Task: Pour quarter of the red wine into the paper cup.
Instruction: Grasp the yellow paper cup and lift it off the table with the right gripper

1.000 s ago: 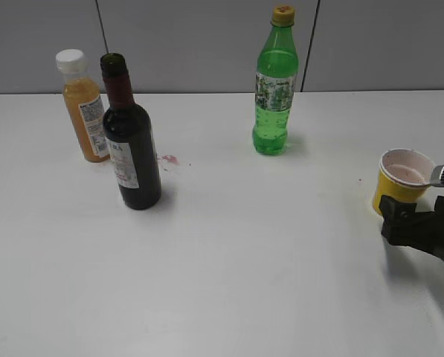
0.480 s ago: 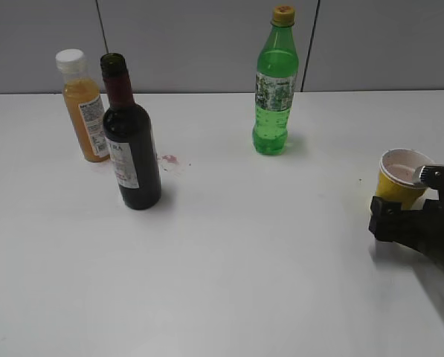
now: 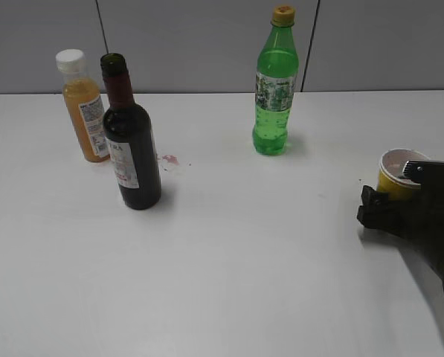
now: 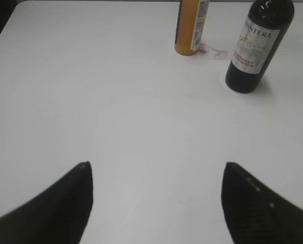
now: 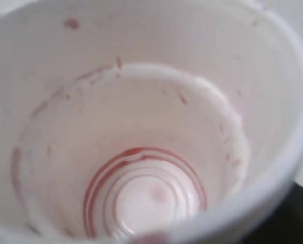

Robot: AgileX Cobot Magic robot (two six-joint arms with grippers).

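Paper cup [image 3: 395, 176] sits at right edge of frame on the white counter [image 3: 244, 260], right claw [image 3: 400, 204] pressed against its near side; the jaws stand wide apart, but whether they grip, cannot tell. Right wrist view looks straight into the cup: no liquid, pink-stained. Likely a grasp to bring the cup nearer the pour.

Red wine [image 3: 130, 146] upright, uncapped, left of frame, well apart from cup. Left claw [image 4: 156, 195] spread wide, holding nothing, wine ahead at upper right.

Orange juice bottle [image 3: 82, 105] just beside the wine; green soda bottle [image 3: 274, 85] upper centre. Neither blocks a path.
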